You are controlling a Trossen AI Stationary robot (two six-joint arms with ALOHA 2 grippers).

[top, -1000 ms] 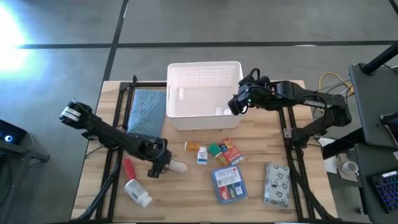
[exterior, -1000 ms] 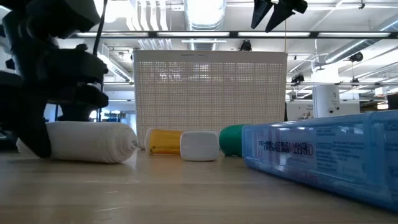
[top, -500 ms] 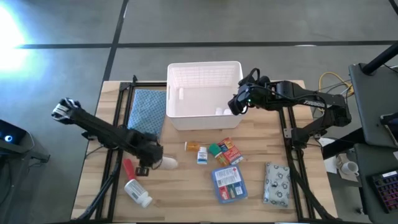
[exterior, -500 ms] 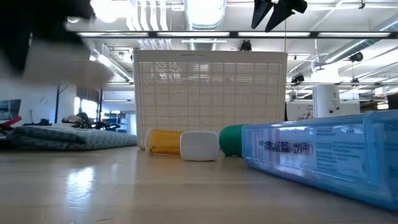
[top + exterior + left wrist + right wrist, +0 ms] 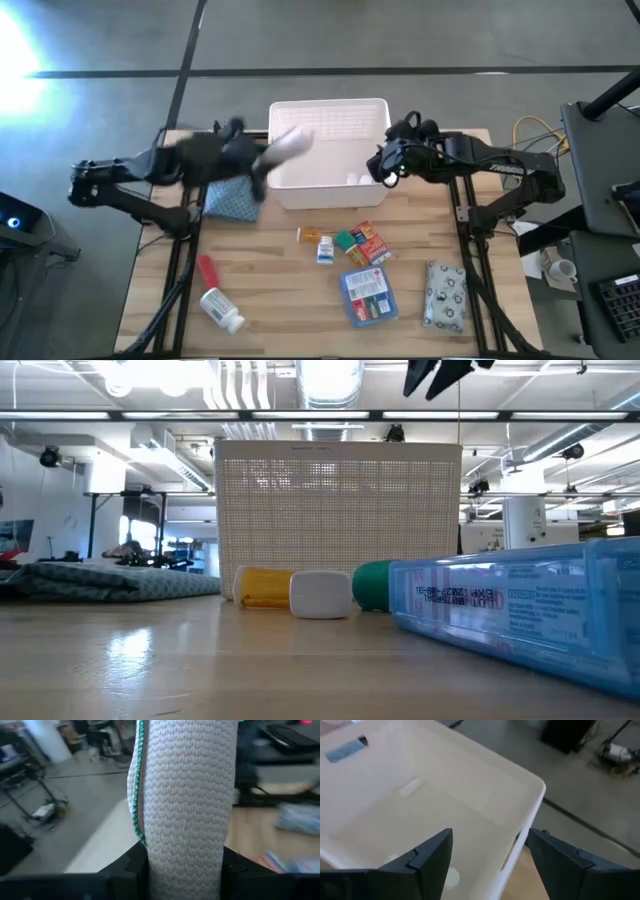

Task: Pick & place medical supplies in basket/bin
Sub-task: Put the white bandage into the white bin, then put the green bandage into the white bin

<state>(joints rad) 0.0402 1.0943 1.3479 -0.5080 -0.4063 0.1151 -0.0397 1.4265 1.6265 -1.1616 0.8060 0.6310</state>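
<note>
My left gripper (image 5: 258,163) is shut on the white roll (image 5: 287,147), a knitted bandage, and holds it in the air at the left wall of the white basket (image 5: 330,192). My right gripper (image 5: 383,166) hangs open over the basket's right wall (image 5: 520,827) with nothing between its fingers. Lying on the table are a red tube (image 5: 207,270), a white pill bottle (image 5: 222,310), tiny coloured boxes (image 5: 358,243), a flat blue pack (image 5: 367,295) and a patterned pouch (image 5: 445,295). My left gripper pinches the white roll between its two fingers, one on each side of the roll's end nearest the wrist (image 5: 160,860). The fingers come from the table's left and lie along the roll. The roll is lifted clear, its free end (image 5: 305,137) pointing over the basket.
A blue textured cloth (image 5: 232,195) lies on the table left of the basket, below my left arm. Small white things (image 5: 352,178) lie inside the basket. In the low view the blue pack (image 5: 520,610) fills the right foreground, with small items (image 5: 320,593) before the basket.
My left gripper has shut on the white roll near the table's front left, lifted it clear, and swung it fast up and toward the far edge to the basket's left wall. The roll now points over the basket.
</note>
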